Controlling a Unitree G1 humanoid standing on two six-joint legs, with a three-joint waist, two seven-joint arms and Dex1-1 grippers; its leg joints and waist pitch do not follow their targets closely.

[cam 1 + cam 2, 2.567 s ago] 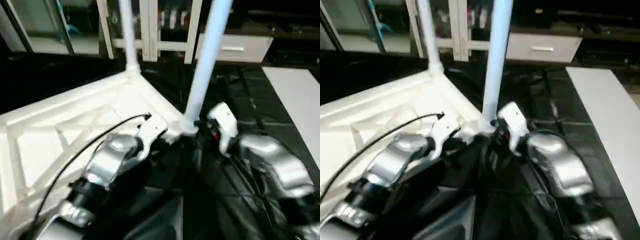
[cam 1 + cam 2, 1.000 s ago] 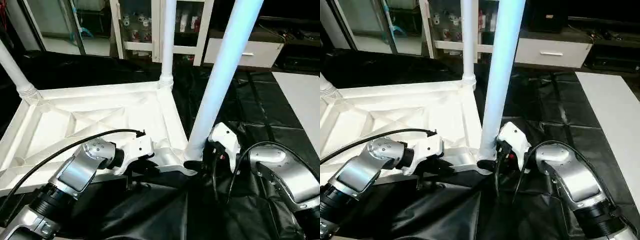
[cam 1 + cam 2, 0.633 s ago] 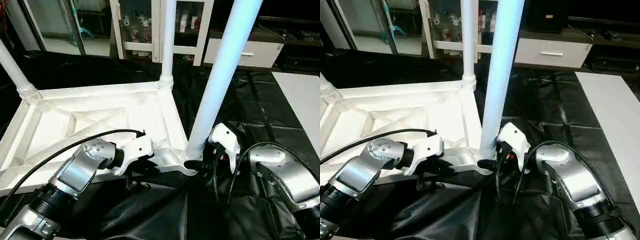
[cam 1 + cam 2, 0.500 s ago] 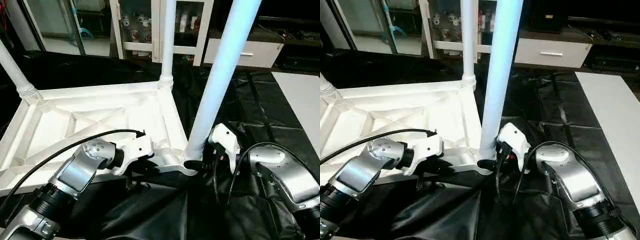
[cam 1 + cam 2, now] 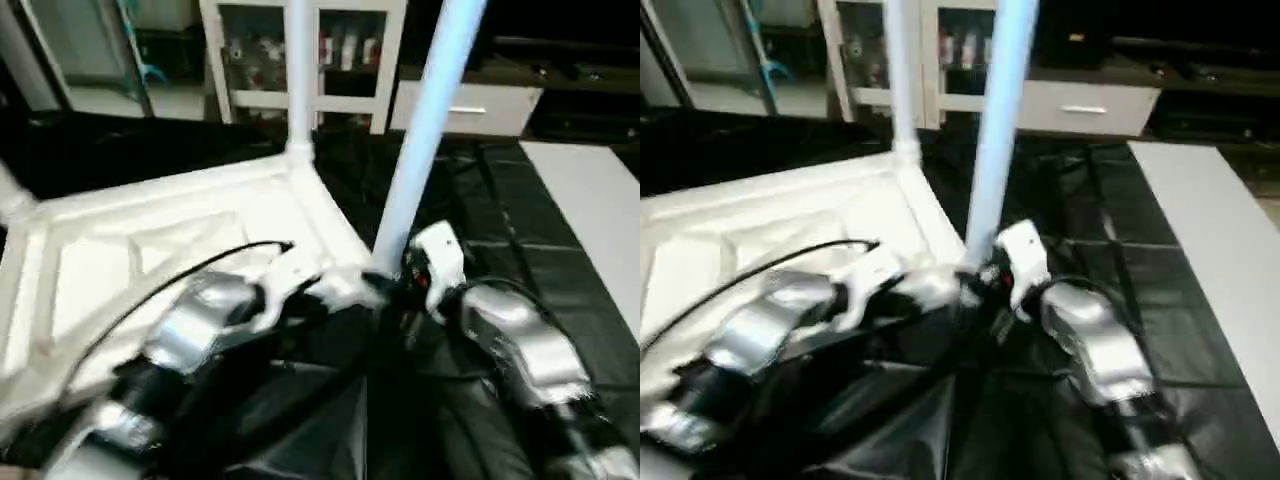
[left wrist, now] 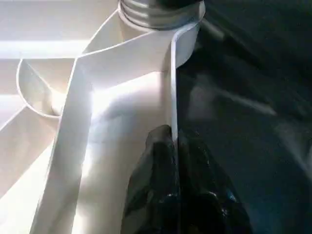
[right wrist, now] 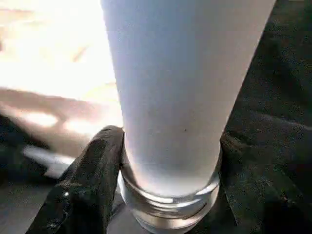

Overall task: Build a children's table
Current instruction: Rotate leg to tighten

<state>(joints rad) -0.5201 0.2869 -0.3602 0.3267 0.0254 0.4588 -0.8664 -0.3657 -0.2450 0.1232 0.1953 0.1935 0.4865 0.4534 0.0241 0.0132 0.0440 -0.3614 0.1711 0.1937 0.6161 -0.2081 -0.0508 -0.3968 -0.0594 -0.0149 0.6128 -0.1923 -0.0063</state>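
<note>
1. The tabletop (image 5: 150, 240) lies ribbed side up on the black-covered surface (image 5: 520, 220), filling the 9 o'clock half of the head view.
2. Progress looks decent: the near leg (image 5: 420, 130) stands in the corner socket right in front of the robot, and the far leg (image 5: 297, 70) is up at the 12 o'clock corner. A third stub maybe pokes in at the far 9 o'clock edge, but it's too smeared to call. The fourth corner isn't in sight, so I'd guess at least one leg is left.
3. The left claw (image 6: 173, 161) is pinched nearly shut on the thin tabletop rim (image 6: 171, 87) beside that socket, steadying it.
4. The right claw (image 7: 165, 165) sits fairly wide around the near leg's base, one black finger (image 7: 92, 185) pressed against it just above the threaded collar.
5. Around it: white glass-door cabinet (image 5: 340, 50) at 12 o'clock, pale board (image 5: 590, 220) at 3 o'clock. Nothing really blocks the work except the left arm's black cable (image 5: 190, 270) draped over the ribs.
</note>
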